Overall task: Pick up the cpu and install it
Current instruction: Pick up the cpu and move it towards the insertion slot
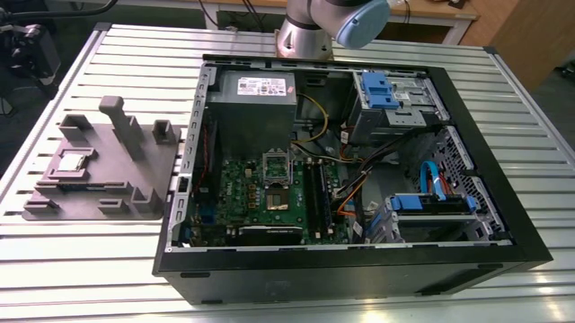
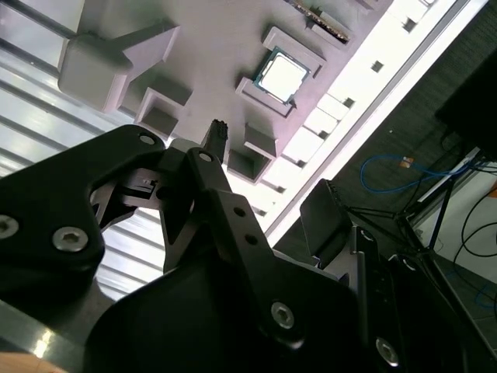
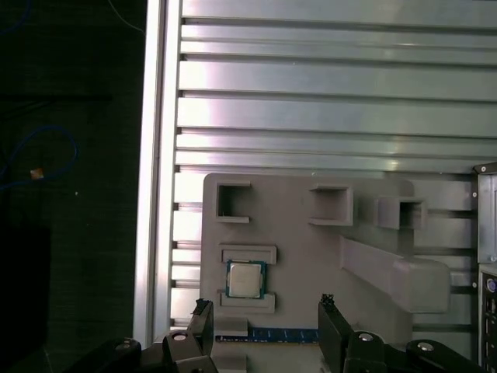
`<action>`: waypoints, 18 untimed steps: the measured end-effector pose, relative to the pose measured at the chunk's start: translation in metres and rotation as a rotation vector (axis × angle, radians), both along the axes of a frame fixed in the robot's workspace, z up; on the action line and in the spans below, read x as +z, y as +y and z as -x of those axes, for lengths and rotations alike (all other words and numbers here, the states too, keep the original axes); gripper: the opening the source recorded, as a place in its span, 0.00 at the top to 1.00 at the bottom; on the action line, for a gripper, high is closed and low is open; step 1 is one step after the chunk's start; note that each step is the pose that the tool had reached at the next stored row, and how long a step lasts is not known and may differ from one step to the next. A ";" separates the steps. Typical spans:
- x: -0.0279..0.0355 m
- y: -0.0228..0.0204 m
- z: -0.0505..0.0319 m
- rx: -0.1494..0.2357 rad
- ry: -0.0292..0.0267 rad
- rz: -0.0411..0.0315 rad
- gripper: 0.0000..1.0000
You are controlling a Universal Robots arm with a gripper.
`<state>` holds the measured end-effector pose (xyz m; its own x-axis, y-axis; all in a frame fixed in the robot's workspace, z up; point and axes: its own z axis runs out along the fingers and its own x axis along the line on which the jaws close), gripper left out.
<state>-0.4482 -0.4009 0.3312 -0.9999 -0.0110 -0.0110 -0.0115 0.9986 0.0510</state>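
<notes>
The cpu [image 1: 72, 161], a small square chip with a silvery top, lies flat in a recess of the grey fixture tray [image 1: 99, 195] at the exterior view's left. Both wrist views look down on the cpu [image 3: 245, 280] [image 2: 283, 75] from well above. My gripper [image 3: 266, 322] is open, with nothing between its two dark fingers. The chip sits well below the fingertips [image 2: 217, 132], nearer to one of them and untouched. The green motherboard [image 1: 269, 198] with its dark metal-framed socket [image 1: 277, 168] lies inside the open computer case [image 1: 351, 269].
The tray [image 3: 311, 256] carries raised grey blocks and a tall post [image 1: 121, 121] beside the chip. It rests on a ribbed metal table [image 1: 81, 269]. The case holds a power supply [image 1: 256, 87], blue drive cages [image 1: 378, 91] and loose cables [image 1: 359, 182]. The arm's base [image 1: 303, 37] stands behind the case.
</notes>
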 end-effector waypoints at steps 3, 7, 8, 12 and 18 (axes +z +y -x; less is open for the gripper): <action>-0.0007 0.0000 0.0000 0.000 0.0000 0.0000 0.35; -0.0016 0.0000 0.0000 0.000 0.0001 0.0000 0.35; -0.0018 0.0000 0.0000 0.000 0.0000 0.0000 0.35; -0.0029 -0.0002 0.0000 0.000 0.0000 0.0001 0.35; -0.0044 -0.0005 0.0000 0.000 0.0001 0.0001 0.35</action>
